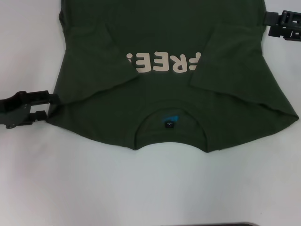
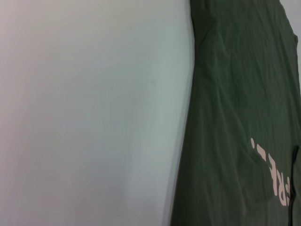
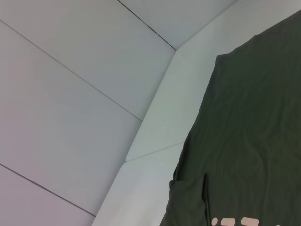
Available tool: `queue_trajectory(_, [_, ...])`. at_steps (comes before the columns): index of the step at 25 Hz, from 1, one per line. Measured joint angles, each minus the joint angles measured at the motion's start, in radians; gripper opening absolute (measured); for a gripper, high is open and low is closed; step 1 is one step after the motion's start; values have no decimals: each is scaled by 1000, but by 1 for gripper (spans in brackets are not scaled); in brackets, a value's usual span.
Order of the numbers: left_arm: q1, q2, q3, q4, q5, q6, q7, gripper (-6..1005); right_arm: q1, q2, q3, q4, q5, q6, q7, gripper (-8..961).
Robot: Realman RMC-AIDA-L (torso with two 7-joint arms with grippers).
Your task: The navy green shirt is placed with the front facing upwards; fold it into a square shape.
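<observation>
Left gripper [image 1: 49,107] is sitting with fingers apart at the navy green shirt [image 1: 174,94] edge; the shirt is spreading away from it across the white table [image 1: 141,188]. Right gripper [image 1: 268,26] is hovering beside the opposite edge, finger state unclear. Only the head view is showing grippers and neck label [image 1: 168,121]; the right wrist view alone is showing the wall panels.

Navy green shirt [image 1: 160,94] flat on white table, front up, both sleeves folded inward.

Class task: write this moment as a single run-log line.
shirt: flat on table, both sleeves folded in | left gripper: at shirt's edge near collar | right gripper: beside far edge
</observation>
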Motion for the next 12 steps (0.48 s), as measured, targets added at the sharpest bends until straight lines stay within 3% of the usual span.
queue_trajectory(12, [-2, 4, -1, -13, 0, 3, 0, 778, 0, 0, 1, 0, 0, 0, 0, 928])
